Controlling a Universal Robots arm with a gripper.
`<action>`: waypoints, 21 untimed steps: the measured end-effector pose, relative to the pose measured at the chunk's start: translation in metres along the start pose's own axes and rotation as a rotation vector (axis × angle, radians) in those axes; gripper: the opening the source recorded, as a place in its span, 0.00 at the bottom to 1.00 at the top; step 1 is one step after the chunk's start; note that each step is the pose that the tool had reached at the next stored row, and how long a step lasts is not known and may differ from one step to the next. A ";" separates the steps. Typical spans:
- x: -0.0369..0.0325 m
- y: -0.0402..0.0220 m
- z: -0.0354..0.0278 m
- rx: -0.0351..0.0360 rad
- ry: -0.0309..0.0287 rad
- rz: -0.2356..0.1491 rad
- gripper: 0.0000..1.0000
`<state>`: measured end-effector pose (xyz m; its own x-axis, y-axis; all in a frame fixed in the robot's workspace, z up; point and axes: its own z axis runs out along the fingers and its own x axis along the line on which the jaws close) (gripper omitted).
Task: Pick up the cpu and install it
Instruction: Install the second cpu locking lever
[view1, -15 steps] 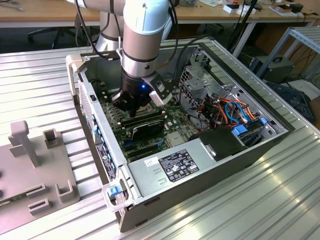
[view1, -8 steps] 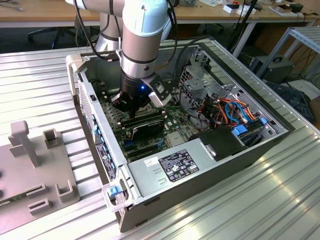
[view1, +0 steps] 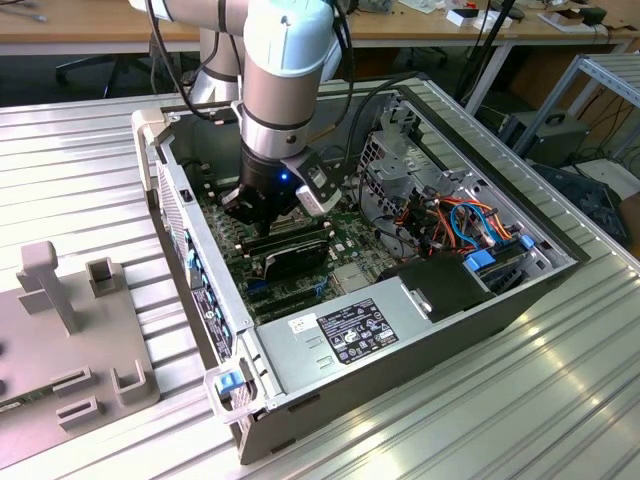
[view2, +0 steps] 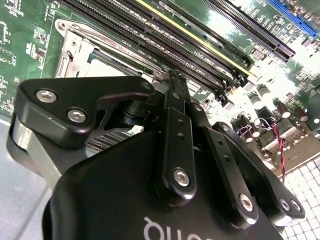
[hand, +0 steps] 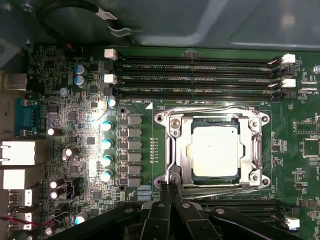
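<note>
**CPU seated in socket, gripper empty above the board**

Ribbed metal tabletop (view1: 520, 400) carried an open computer case (view1: 400, 340), with wooden benches across the back of the room. Inside the case lay the green motherboard (hand: 75, 125), and the arm (view1: 285, 60) reached down into it from above.

The cpu (hand: 215, 150) sat flat inside the socket (hand: 212, 150), its pale metal top facing up and framed on all sides by the socket's metal frame (hand: 172, 150). Memory slots (hand: 195, 77) ran just beside the socket on one side, with more slots on the other.

The gripper (hand: 169, 189) hung close over the board, its tips at the edge of the frame near one corner, beside the chip rather than on it. In both wrist views the fingers (view2: 176, 120) stood pressed together with nothing between them.

Judging from this, the pick and the placing looked done: the chip lay in its seat and free of the gripper. Whether the frame was latched down over it could not be told.
</note>
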<state>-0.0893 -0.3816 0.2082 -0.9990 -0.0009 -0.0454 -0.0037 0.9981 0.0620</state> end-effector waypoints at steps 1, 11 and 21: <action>0.0000 0.0001 0.0001 0.0000 0.0000 0.000 0.11; 0.0032 0.0017 0.0025 -0.0006 -0.0024 0.000 0.11; 0.0037 0.0026 0.0034 -0.0012 -0.0053 0.000 0.11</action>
<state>-0.0929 -0.3788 0.2048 -0.9987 -0.0008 -0.0507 -0.0040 0.9980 0.0631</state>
